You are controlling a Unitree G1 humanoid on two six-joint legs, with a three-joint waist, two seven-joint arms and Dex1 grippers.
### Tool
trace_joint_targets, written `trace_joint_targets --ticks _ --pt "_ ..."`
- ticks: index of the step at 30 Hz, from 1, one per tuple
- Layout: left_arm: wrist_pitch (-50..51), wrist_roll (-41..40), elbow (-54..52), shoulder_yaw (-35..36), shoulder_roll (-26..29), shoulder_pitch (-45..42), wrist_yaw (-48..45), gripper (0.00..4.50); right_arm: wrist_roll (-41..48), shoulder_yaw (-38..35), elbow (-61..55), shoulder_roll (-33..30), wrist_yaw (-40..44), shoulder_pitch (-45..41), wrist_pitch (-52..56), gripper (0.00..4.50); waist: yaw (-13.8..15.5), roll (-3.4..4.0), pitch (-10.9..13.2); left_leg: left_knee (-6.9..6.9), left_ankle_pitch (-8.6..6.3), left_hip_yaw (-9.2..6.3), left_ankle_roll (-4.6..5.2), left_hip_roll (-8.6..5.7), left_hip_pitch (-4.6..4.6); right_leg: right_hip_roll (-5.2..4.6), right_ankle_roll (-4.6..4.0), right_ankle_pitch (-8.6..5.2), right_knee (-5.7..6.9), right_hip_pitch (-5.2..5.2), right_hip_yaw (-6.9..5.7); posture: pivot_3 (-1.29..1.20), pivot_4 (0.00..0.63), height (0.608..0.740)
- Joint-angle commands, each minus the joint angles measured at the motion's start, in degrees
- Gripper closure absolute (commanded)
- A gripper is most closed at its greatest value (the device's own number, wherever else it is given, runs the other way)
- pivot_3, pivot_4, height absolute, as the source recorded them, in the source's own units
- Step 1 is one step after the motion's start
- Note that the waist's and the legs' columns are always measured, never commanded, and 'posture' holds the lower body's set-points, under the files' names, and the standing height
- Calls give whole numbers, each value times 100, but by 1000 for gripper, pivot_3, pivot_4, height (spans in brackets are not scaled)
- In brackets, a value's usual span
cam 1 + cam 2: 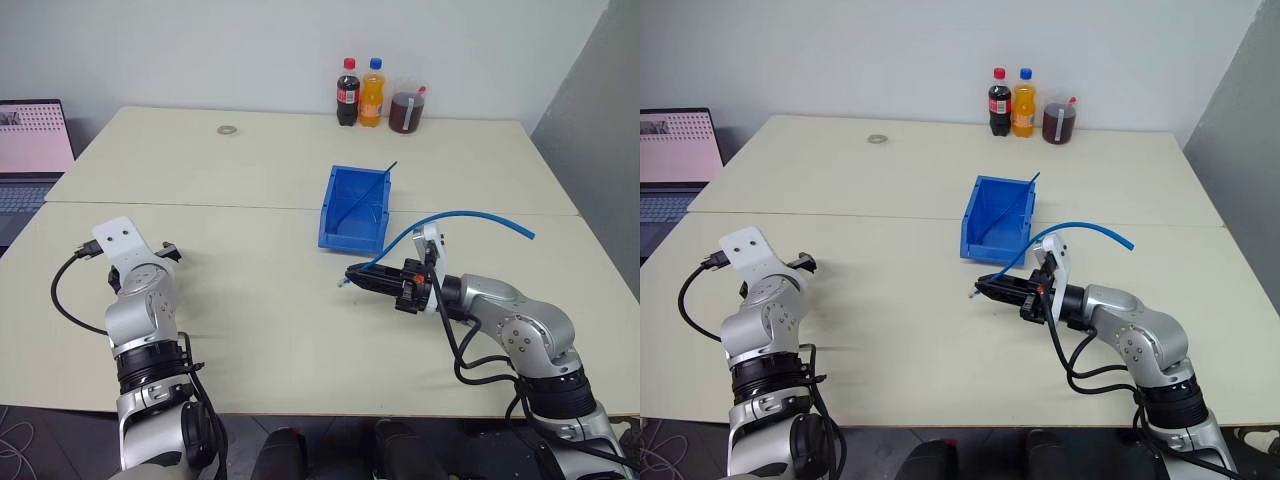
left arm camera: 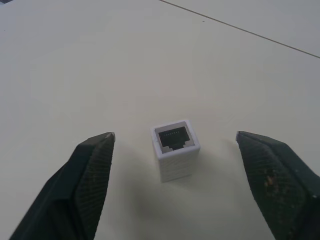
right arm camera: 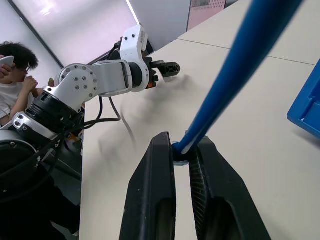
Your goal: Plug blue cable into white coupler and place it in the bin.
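Standing upright on the table (image 1: 250,320), the white coupler (image 2: 175,148) sits between the left gripper (image 2: 182,165)'s spread fingers, untouched. The right gripper (image 3: 182,165) pinches the blue cable (image 1: 470,217) near the bin (image 1: 355,207). An off-centre squeeze could topple the coupler.

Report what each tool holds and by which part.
Right tool: cable, gripped near its plug end. Left tool: nothing; coupler sits between open fingers.
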Motion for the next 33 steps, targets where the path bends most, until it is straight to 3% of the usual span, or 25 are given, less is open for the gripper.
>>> trace_joint_targets --ticks 1,10,17,24,27,33 --pt "-156 -66 2 108 89 -138 22 1388 51 -86 -224 -20 43 -25 -50 4391 0 0 0 0 0 0 0 0 0 0 0 0 0 0 0 0 150 740" --pt "-311 -19 293 46 221 -151 44 3656 34 -109 -219 -7 34 -20 -51 4391 -2 0 0 0 0 0 0 0 0 -1 0 0 0 0 0 0 150 740" --pt "-315 -24 207 -71 240 48 -126 3726 33 -128 -249 3 -13 -4 -52 4391 0 0 0 0 0 0 0 1 0 -1 0 0 0 0 0 0 150 740" --pt "-281 -99 -818 -702 461 836 -1217 3726 61 -243 -397 20 -191 115 -61 4391 -3 0 0 -1 0 0 -2 5 1 -9 -1 1 1 0 0 0 150 740" --pt "-77 -399 -1210 -960 589 1039 -1979 3726 88 -317 -556 -9 -302 260 -28 4391 8 -1 0 -2 0 1 -2 5 0 -11 -1 0 1 0 0 0 150 740" --pt "-89 -734 -1599 -2594 1748 979 -4893 3726 91 -461 -1071 -317 -373 688 32 4391 13 -1 0 -2 1 8 -3 -2 -1 0 5 -4 -1 0 -4 0 150 740"
